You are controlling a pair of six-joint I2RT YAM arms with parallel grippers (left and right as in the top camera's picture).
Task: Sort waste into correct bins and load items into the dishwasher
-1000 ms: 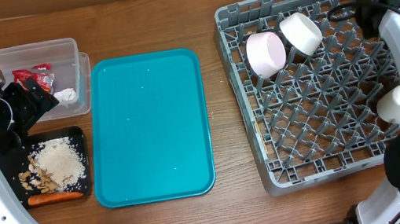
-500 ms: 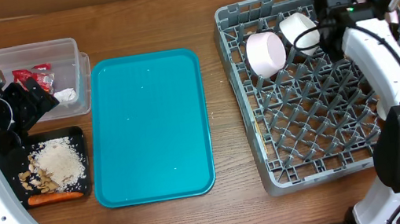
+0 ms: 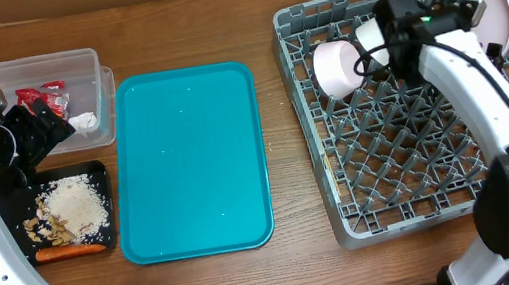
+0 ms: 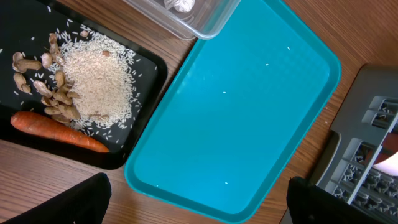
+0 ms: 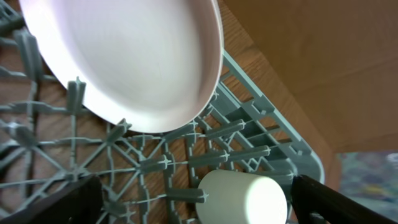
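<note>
Most of the job looked done. The blue tray (image 3: 187, 163) in the middle of the counter (image 3: 294, 268) was bare. The bin (image 3: 104, 94) at the far left held some wrappers (image 3: 40, 94). The black tray (image 3: 87, 172) in front of it held rice (image 3: 72, 205), peanuts (image 4: 53, 93) and a carrot (image 3: 69, 252).

The rack (image 3: 347, 220) on the right held a pink cup (image 3: 337, 67) and a white cup (image 5: 244, 198), both on their sides. The plate (image 3: 494, 0) was in the rack too, in the far right corner.

I think the plate was the last thing to load. No loose dishes or scraps showed on the counter. What was left was likely just to pull the right arm away, and maybe check that the plate sat firm.

The plate was round, so it had no long side. It did not lie flat. It stood on its rim among the prongs and leaned over. One wide face was turned up and toward the right tool (image 5: 186, 208). From above it looked like a squashed circle, stretched mostly from far to near.

The right tool was wide and held nothing. Its two fingers sat at the bottom corners of its own view, apart from the plate. The left tool (image 4: 199, 202) was wide too, and hung over the far edge of the black tray, holding nothing.
</note>
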